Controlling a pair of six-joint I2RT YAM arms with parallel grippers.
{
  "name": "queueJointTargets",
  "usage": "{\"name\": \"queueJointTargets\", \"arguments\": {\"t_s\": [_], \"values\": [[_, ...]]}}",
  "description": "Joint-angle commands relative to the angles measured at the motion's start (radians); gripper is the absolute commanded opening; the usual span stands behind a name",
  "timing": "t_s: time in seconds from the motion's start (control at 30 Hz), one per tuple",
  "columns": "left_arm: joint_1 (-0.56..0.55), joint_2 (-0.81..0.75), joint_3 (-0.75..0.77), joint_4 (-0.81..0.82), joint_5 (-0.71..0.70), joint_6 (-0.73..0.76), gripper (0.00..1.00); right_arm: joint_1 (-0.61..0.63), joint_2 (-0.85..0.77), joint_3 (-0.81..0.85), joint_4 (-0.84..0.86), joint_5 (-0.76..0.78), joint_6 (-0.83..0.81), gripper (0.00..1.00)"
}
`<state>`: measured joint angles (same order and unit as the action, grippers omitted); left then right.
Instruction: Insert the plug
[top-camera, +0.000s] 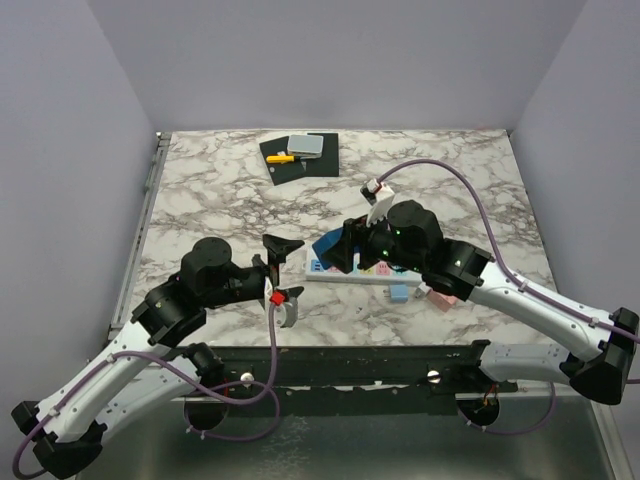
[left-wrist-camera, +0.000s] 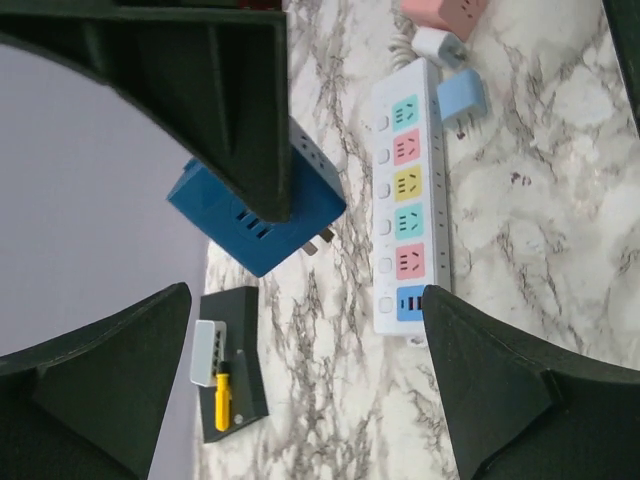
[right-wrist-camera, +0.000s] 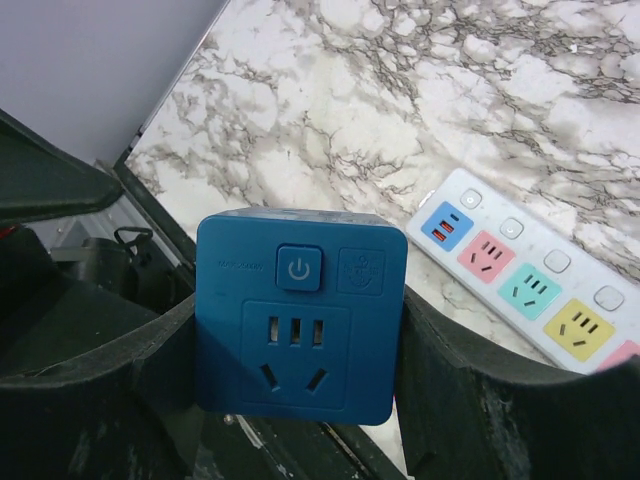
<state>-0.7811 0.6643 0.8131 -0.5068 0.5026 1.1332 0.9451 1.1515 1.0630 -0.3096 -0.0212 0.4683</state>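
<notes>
the right gripper (top-camera: 347, 252) is clamped on the blue plug cube (right-wrist-camera: 300, 315), holding it over the marble table (top-camera: 220, 190) just beside the white power strip (left-wrist-camera: 410, 200), prongs toward the strip. the left gripper (top-camera: 283, 272) gapes wide nearby, apart from the plug

Power strip (right-wrist-camera: 530, 290) cut at right edge — blue plug (top-camera: 325, 243) mostly hidden under right gripper (top-camera: 342, 250) overhead.

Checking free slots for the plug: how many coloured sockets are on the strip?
5, in one row on the strip: from the USB panel, pink, teal, yellow, second pink, second teal. None seems hidden in the left wrist view.
</notes>
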Motion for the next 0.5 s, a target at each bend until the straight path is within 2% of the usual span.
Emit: {"name": "queueJointTargets", "arguments": {"t_s": [0.0,0.17,0.33,0.47], "values": [[-0.002,0.001,0.016,0.147,-0.094,-0.463,0.99,0.008,-0.006,0.017,0.066,0.069,0.034,0.18],[-0.003,0.007,0.005,0.238,-0.112,-0.634,0.99,0.036,0.006,0.039,0.082,0.113,0.068,0.18],[-0.001,0.055,-0.012,0.269,-0.119,-0.67,0.99,0.081,0.057,0.078,0.081,0.175,0.093,0.18],[-0.003,0.086,0.001,0.291,-0.069,-0.685,0.99,0.09,0.088,0.104,0.065,0.204,0.114,0.18]]}}
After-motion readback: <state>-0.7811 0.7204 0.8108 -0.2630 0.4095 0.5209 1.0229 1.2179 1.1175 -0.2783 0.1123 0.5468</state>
